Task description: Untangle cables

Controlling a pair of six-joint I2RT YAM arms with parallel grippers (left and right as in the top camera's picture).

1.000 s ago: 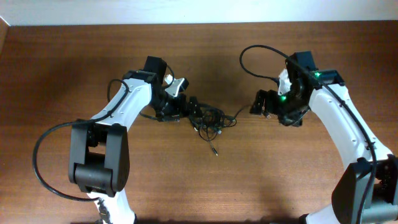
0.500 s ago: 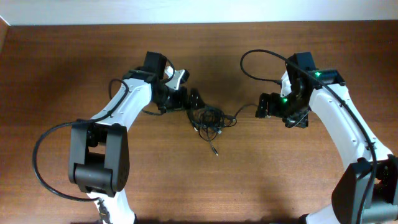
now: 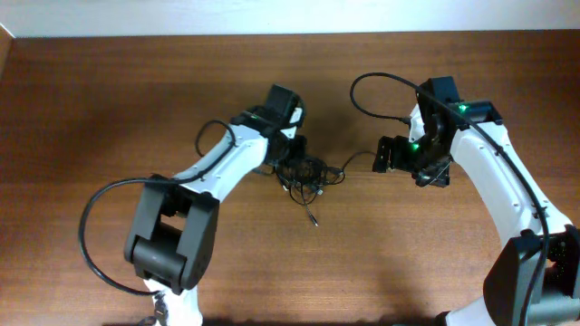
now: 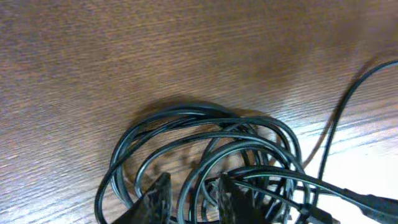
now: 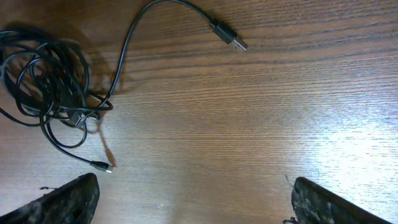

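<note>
The tangled bundle of thin black cables point(image 3: 308, 174) sat mid-way between the two arms on the brown wooden counter point(image 3: 109, 100). The left gripper point(image 4: 194, 196) was right down on it, fingers point(image 4: 155, 199) partly closed with a few strands running between them (couldn't tell if they actually pinched anything, the view's too tight). The right gripper point(image 5: 193, 186) hung near the bundle, fingers spread wide and empty. One loose silver-tipped plug end point(image 5: 229, 35) lay stretched out on that side.
</note>
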